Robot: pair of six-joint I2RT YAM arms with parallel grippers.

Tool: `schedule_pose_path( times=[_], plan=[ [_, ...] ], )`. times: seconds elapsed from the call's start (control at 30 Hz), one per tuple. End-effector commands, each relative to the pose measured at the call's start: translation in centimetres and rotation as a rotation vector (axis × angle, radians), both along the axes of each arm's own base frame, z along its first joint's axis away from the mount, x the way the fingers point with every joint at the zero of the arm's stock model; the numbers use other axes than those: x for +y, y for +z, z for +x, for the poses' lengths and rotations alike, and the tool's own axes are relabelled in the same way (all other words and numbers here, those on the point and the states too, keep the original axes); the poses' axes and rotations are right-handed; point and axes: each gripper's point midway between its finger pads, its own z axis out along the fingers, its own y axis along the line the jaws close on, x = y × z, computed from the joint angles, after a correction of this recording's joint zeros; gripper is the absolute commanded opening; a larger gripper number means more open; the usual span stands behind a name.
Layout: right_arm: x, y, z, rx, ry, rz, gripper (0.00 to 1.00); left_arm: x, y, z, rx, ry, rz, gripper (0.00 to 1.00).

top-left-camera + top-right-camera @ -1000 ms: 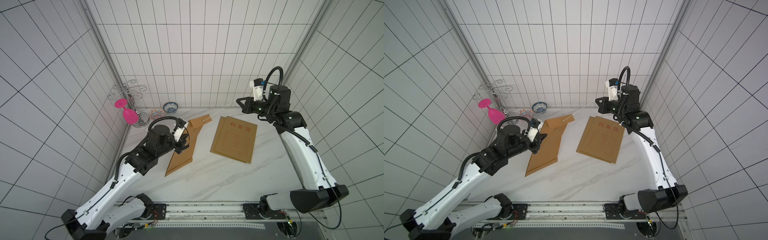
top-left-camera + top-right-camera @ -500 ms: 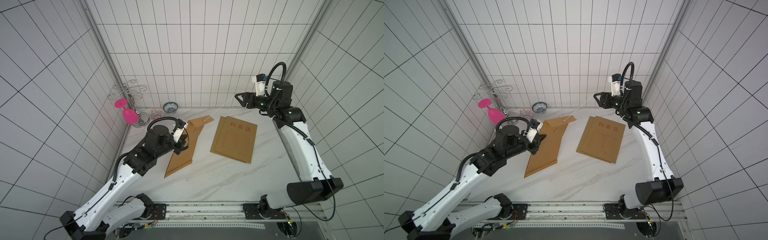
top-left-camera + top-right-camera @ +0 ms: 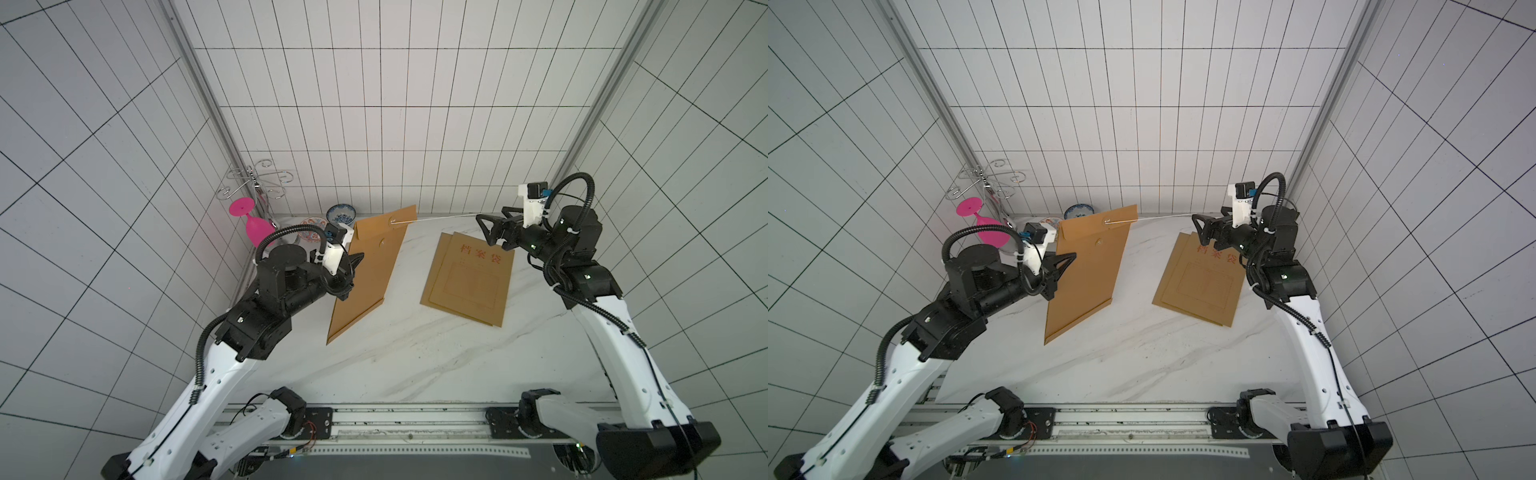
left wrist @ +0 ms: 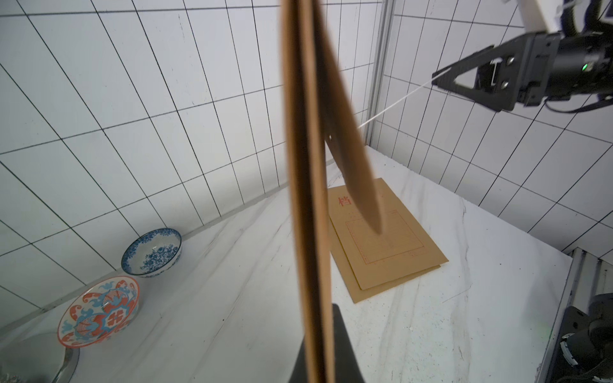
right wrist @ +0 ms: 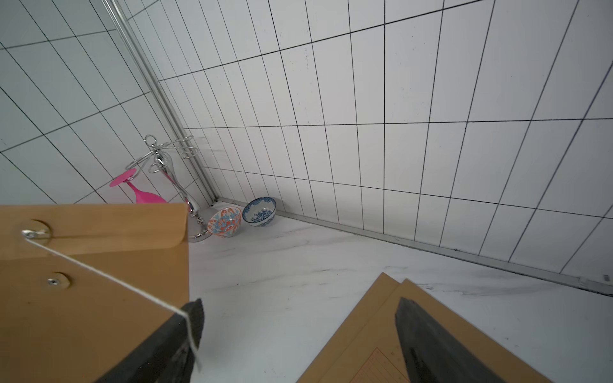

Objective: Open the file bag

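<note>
The file bag (image 3: 365, 270) is held upright over the bench (image 3: 415, 353), clamped edgewise by the closed left fingers (image 3: 1063, 262), so its string (image 5: 109, 277) can be drawn sideways; the right fingers (image 5: 428, 335) are spread wide, string merely draped across one.

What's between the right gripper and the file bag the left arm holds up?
Only the white string, running straight from the flap of the file bag to the right gripper, in both top views.
</note>
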Motion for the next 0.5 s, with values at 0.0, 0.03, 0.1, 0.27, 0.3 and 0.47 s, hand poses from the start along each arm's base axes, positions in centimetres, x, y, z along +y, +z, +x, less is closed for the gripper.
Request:
schedule_pose_path(
  times=[0.0, 0.03, 0.1, 0.27, 0.3, 0.47],
  plan=[
    [-0.8, -0.8, 0.8, -0.104, -0.038, -0.057, 0.91, 0.2, 4.0, -1.4, -0.081, -0.036, -0.073, 0.0],
    [-0.6, -1.1, 0.8, -0.109, -0.023, -0.063, 0.93, 0.2, 4.6, -1.7, -0.091, -0.044, -0.081, 0.0],
    [0.0, -1.5, 0.8, -0.104, 0.016, -0.064, 0.99, 0.4, 5.8, -2.1, -0.11, -0.046, -0.095, 0.0],
    [-0.1, -3.3, 2.0, -0.03, 0.007, -0.072, 0.99, 0.9, 7.8, -3.1, -0.15, -0.051, -0.113, 0.0],
    [-0.5, -3.7, 2.4, -0.018, -0.022, -0.072, 0.99, 1.0, 8.0, -3.2, -0.155, -0.05, -0.114, 0.0],
    [2.7, -1.3, 1.0, -0.101, 0.2, -0.048, 0.99, 0.7, 9.2, -4.8, -0.198, -0.115, -0.125, 0.0]
  ],
)
